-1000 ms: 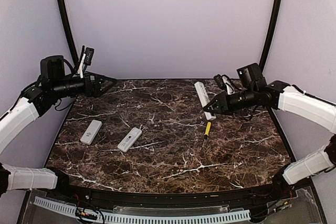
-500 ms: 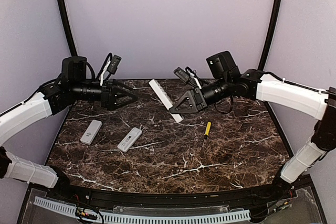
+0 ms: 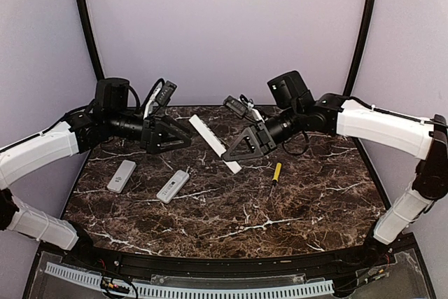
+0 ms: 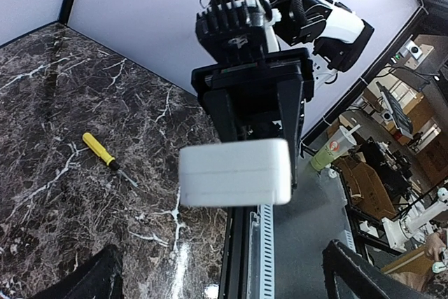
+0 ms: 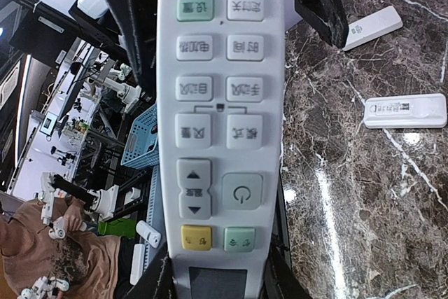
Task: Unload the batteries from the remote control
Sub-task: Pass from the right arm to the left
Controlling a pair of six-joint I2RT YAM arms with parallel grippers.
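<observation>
nearest us on the tabletop [image 3: 231, 218] lie a small white remote [image 3: 173, 186] and a second small remote [image 3: 122, 176], left, and a yellow screwdriver [image 3: 276, 171], right. farther back, in the air, our right tool [image 3: 232, 152] is clenched on the long remote control [image 3: 210, 139], buttons toward its wrist camera. our left tool [image 3: 183, 138] stands released near that remote control's free end. we cannot tell where the batteries are.

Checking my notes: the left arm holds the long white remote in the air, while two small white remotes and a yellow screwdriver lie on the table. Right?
Not quite: the right gripper holds the long white remote, as the top external view shows; the left gripper has open, empty jaws. The small white remotes and yellow screwdriver do lie on the table.
</observation>
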